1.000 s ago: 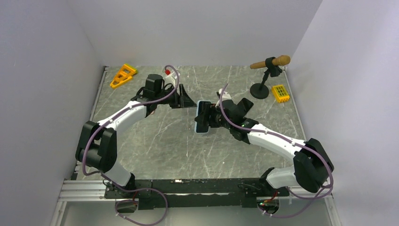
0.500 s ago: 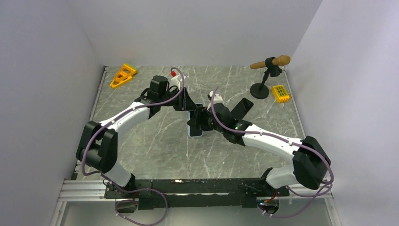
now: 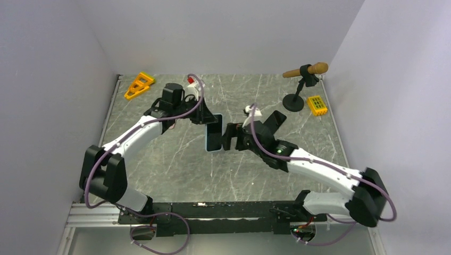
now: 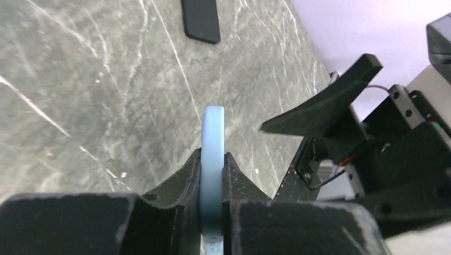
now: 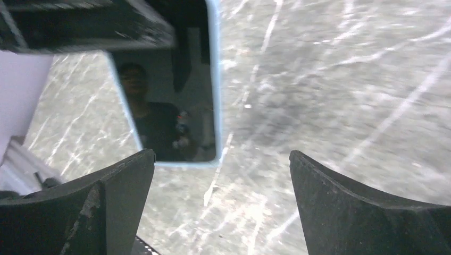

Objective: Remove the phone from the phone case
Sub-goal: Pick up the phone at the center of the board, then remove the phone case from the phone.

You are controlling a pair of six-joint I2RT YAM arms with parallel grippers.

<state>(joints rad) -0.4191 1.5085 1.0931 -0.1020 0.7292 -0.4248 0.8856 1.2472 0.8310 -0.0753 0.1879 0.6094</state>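
— Where is the phone now?
— The dark glossy phone (image 5: 170, 106) sits inside the light blue phone case (image 4: 214, 133), over the middle of the grey marbled worktop (image 3: 175, 164). The blue rim runs around the screen on the sides I can see.
— Who holds it?
— The left gripper (image 4: 213, 159). Its two black fingers pinch the two flat faces of the case at its far end, so the case stands on its thin edge between them.
— And the right gripper?
— The right gripper (image 5: 218, 156) is spread wide and holds nothing. It is just to the right of the phone, facing the screen, and does not touch it.
— Does the case touch the worktop?
— No, it is held up in the air.
— What else is on the worktop?
— A black flat rectangular slab (image 3: 275, 119) lies beside the right arm, to the right of the phone. A yellow triangular plastic frame (image 3: 139, 85) lies in the far left corner. At the far right stands a wood-coloured microphone on a black round stand (image 3: 307, 70), and a small yellow gridded block (image 3: 317, 104) lies just beside it.
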